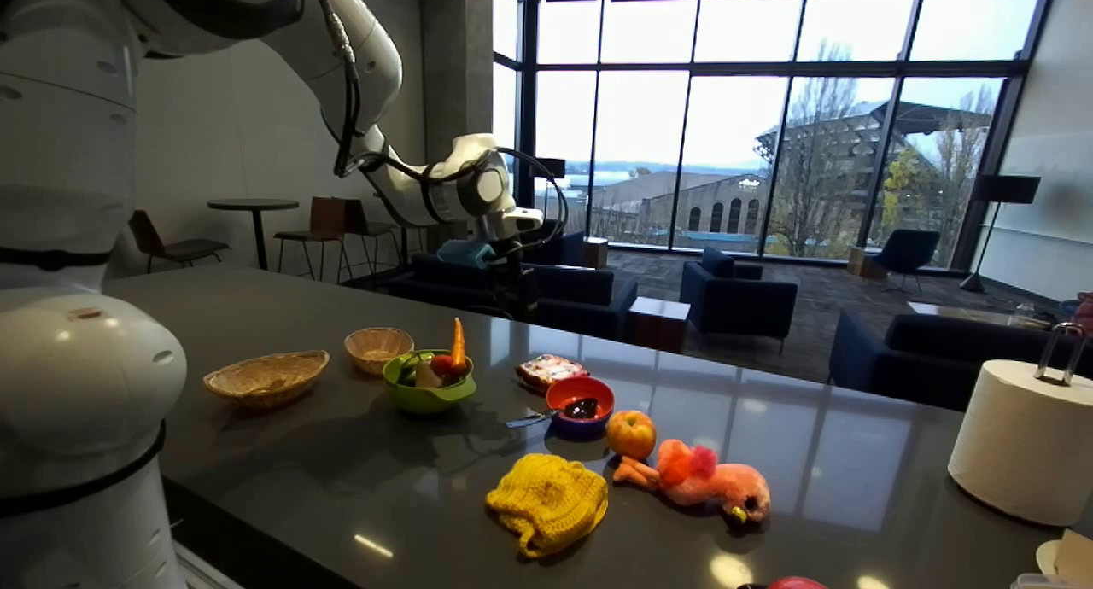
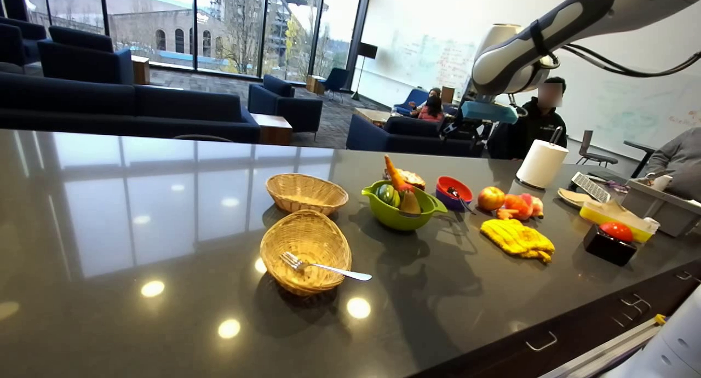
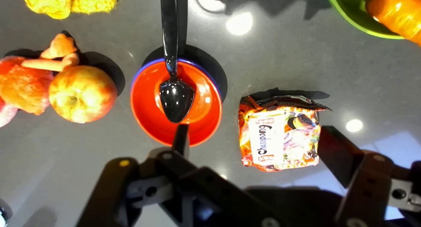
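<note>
Your gripper (image 3: 255, 138) spread wide, holding nothing, Champong packet (image 3: 279, 138) below, black spoon (image 3: 177, 100) in red bowl (image 3: 208, 120) near the packet

Sofas (image 2: 189, 105) and a whiteboard (image 2: 432, 60) suggest an office lounge.

"Champong" stands in black on the packet (image 3: 280, 137).
</note>
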Motion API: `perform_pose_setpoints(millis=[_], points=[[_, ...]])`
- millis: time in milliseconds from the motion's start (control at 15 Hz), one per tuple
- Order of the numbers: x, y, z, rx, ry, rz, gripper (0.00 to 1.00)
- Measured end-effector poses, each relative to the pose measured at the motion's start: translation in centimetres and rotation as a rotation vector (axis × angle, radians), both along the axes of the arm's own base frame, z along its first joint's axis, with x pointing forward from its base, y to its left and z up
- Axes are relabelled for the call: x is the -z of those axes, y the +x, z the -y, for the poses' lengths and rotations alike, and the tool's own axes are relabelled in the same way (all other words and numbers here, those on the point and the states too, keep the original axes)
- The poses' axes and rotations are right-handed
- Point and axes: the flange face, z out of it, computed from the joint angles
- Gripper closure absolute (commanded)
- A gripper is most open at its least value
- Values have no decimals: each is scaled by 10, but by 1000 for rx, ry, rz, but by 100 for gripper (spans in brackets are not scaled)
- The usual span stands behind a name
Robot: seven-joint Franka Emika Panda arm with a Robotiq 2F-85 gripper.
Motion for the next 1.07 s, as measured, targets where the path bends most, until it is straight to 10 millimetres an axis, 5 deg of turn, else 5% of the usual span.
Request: perform_pose_setpoints(millis=[600,1067], points=[[-20,18,66,54,23,47,0],[0,30,122,111,0,14,0]])
